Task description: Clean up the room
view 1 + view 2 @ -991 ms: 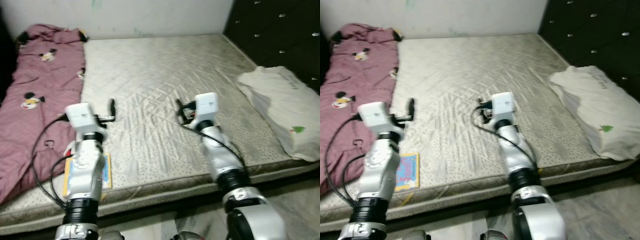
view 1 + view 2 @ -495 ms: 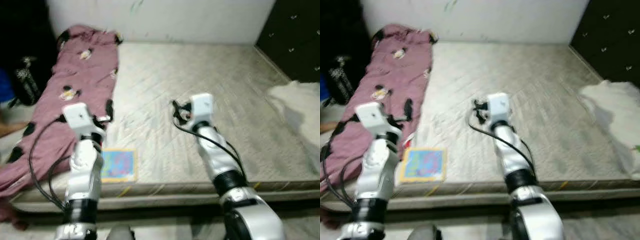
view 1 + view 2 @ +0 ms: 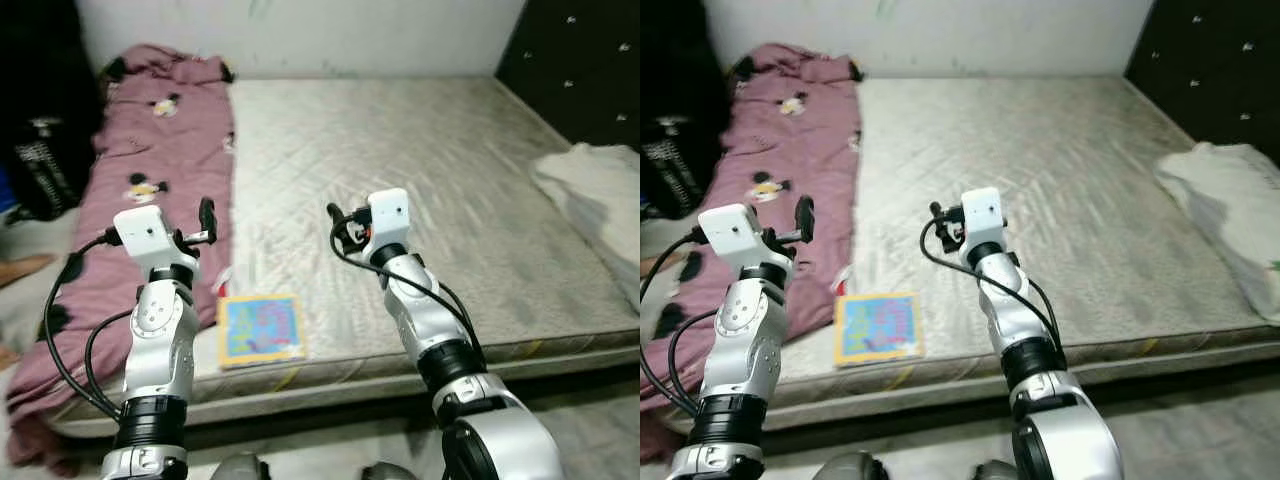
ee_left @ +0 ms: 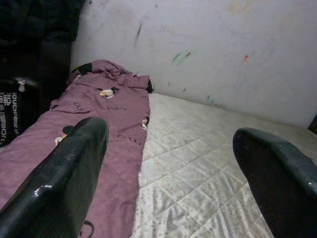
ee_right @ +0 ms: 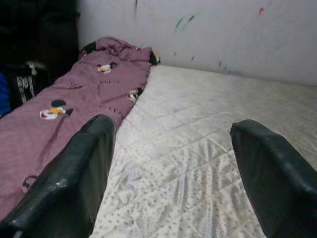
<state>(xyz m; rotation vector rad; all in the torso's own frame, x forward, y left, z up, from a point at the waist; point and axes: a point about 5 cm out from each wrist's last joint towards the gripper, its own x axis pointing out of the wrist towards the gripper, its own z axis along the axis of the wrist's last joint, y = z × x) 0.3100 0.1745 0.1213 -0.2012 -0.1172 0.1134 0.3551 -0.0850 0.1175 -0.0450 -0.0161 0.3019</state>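
Observation:
A bare quilted mattress (image 3: 430,150) lies before me. Along its left side is a mauve blanket (image 3: 150,170) with cartoon mouse prints. A colourful book (image 3: 260,328) lies flat near the mattress's front edge, between my two arms. A white pillow (image 3: 600,190) sits at the right edge. My left gripper (image 3: 207,215) hovers over the blanket's inner edge, open and holding nothing, its fingers (image 4: 74,168) wide apart. My right gripper (image 3: 338,222) hangs over the middle of the mattress, open and holding nothing, with its fingers (image 5: 84,168) spread.
A black bag (image 3: 40,170) stands on the floor left of the bed. A dark studded headboard (image 3: 580,60) rises at the back right. A white wall (image 4: 208,44) with small paint marks backs the bed. Grey floor (image 3: 580,420) runs along the front.
The whole view has swung left: the pillow slid toward the right edge and the black bag came into sight. The book now shows fully beside my left arm. Both arms keep their pose.

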